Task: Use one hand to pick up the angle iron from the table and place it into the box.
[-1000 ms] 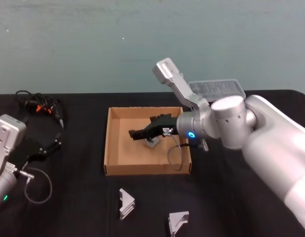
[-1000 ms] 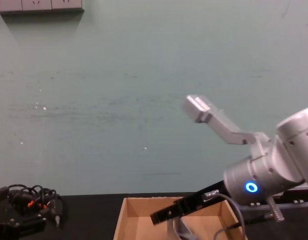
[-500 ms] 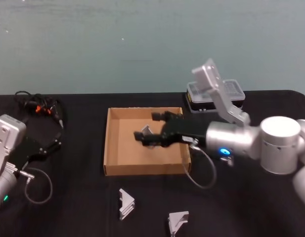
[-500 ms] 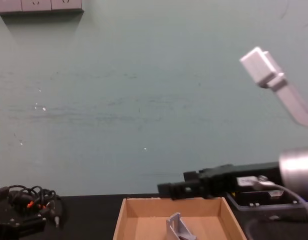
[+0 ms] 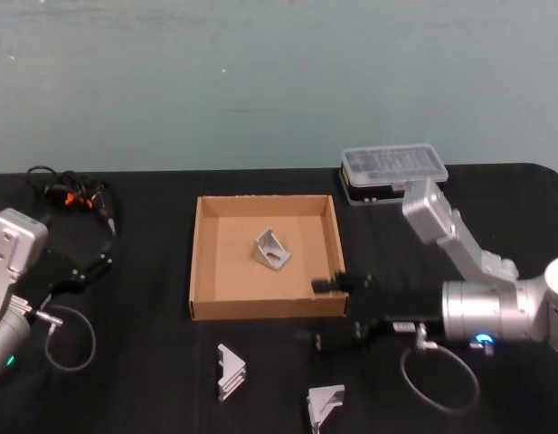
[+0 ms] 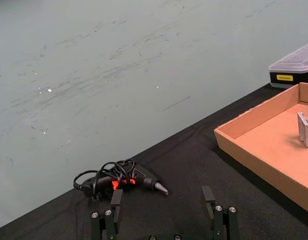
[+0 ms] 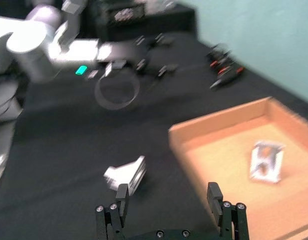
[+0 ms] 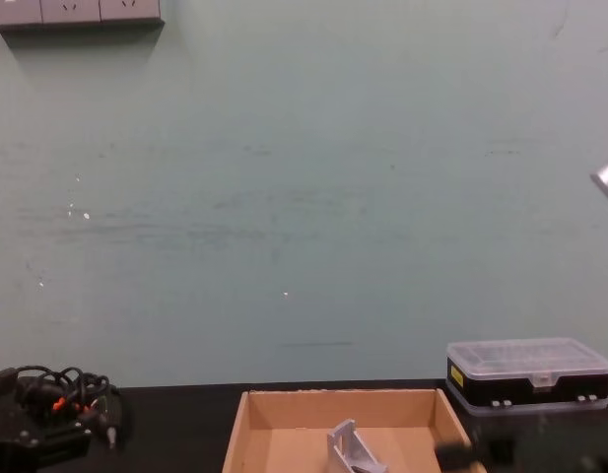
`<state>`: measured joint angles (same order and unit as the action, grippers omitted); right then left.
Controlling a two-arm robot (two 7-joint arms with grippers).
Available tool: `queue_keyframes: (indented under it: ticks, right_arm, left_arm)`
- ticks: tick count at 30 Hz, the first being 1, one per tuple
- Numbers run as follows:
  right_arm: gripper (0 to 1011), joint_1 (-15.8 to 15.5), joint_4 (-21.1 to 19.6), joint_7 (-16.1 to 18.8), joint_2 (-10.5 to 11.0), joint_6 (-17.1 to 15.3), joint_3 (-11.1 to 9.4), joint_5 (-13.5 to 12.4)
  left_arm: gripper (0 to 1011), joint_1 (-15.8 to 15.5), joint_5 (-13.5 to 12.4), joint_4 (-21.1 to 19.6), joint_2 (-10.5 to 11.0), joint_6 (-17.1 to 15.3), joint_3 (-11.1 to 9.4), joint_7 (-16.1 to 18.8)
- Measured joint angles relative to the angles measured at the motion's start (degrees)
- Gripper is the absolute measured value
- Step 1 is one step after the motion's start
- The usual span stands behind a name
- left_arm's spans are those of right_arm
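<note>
One silver angle iron (image 5: pixel 272 250) lies inside the brown cardboard box (image 5: pixel 196 262), apart from both grippers; it also shows as the angle iron (image 8: pixel 353 448) in the box (image 8: pixel 338 402) and as the angle iron (image 7: pixel 267 160). Two more angle irons (image 5: pixel 231 372) (image 5: pixel 327 407) rest on the black table (image 5: pixel 143 362) in front of the box. My right gripper (image 5: pixel 326 313) hovers open and empty at the box's front right corner. In the right wrist view, the right gripper (image 7: pixel 168 200) points toward a loose angle iron (image 7: pixel 126 175). My left gripper (image 6: pixel 161 205) sits parked and open at the far left.
A black case with a clear lid (image 5: pixel 392 174) stands behind the box at the right. A corded hand tool (image 5: pixel 72 194) lies at the table's back left, near the left arm (image 5: pixel 12 271). The right arm's cable loop (image 5: pixel 439 380) hangs over the table.
The right gripper drew back out of the box to its front right corner. The left arm has stayed still.
</note>
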<state>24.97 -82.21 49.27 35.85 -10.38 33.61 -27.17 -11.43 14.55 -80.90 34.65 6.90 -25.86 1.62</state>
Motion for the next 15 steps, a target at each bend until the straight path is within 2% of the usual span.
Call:
queue_keyframes:
  ticks: [2, 5, 11, 15]
  right_arm:
    - [1002, 0.0, 0.3, 1.9, 1.0, 1.0, 1.0, 0.5]
    - [1002, 0.1, 1.6, 5.6, 2.8, 3.3, 3.6, 2.0]
    - [1002, 1.0, 3.8, 9.9, 4.1, 5.4, 6.7, 3.1]
    - [1002, 1.5, 4.8, 10.9, 4.3, 6.0, 8.3, 4.0]
  left_arm:
    - [1000, 0.0, 0.0, 0.0, 0.0, 0.0, 0.0, 0.0]
    - [1000, 0.0, 0.0, 0.0, 0.0, 0.0, 0.0, 0.0]
    - [1000, 0.0, 0.0, 0.0, 0.0, 0.0, 0.0, 0.0]
    - [1000, 0.0, 0.0, 0.0, 0.0, 0.0, 0.0, 0.0]
